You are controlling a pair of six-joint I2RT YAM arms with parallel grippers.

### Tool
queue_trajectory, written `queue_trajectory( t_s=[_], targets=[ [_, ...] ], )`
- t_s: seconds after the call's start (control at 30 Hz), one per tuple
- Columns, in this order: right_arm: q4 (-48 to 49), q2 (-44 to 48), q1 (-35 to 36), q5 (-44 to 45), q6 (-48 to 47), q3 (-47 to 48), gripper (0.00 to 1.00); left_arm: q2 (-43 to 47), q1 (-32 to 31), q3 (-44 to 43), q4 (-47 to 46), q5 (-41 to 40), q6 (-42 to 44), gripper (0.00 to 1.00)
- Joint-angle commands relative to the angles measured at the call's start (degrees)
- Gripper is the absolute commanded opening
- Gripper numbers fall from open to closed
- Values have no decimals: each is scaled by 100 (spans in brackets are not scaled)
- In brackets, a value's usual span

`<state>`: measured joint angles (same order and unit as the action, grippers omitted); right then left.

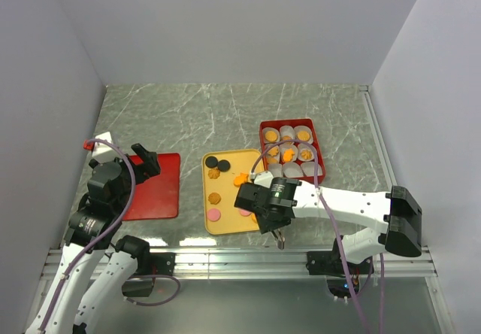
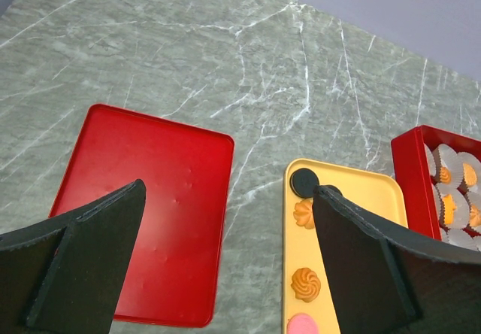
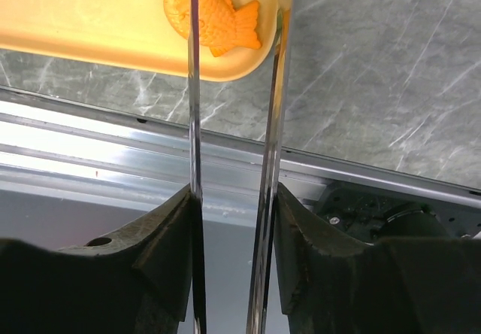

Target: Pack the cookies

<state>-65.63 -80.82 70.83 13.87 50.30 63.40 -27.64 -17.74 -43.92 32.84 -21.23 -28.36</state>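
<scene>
No lettering, label, brand, number or sign is legible in any view; the cookies (image 1: 214,198), yellow tray (image 1: 229,206), red box (image 1: 285,122), red lid (image 1: 158,187) and counter (image 1: 210,116) show plain surfaces.

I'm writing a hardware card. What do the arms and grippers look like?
The left arm and right arm have white links, black joints, purple cables. The left gripper has broad black wedge fingers; the right gripper has black fingers carrying long thin metal blades.
</scene>
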Motion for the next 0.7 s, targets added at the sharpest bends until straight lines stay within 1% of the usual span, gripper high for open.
queue_trajectory(
  t_s=[0.0, 0.17, 0.33, 0.37, 0.47, 0.67],
  targets=[
    [-90, 180, -113, 221, -196, 339, 42, -40, -28, -38, -41, -74, -65, 100],
    [-354, 189, -297, 265, -433, 822, 38, -75, -28, -55, -32, -74, -82, 99],
    [-741, -39, -508, 379, -776, 1640, 36, -101, -11, -55, -23, -100, -73, 99],
    [-793, -109, -596, 397, -872, 1858, 36, -101, -10, -64, -23, -100, -73, 99],
    [-873, -189, -798, 398, -1031, 2123, 36, -93, 25, -64, -23, -100, -73, 100],
    [-926, -268, -1554, 397, -1496, 2502, 35, -101, 95, -46, -41, -56, -47, 99]
  ],
)
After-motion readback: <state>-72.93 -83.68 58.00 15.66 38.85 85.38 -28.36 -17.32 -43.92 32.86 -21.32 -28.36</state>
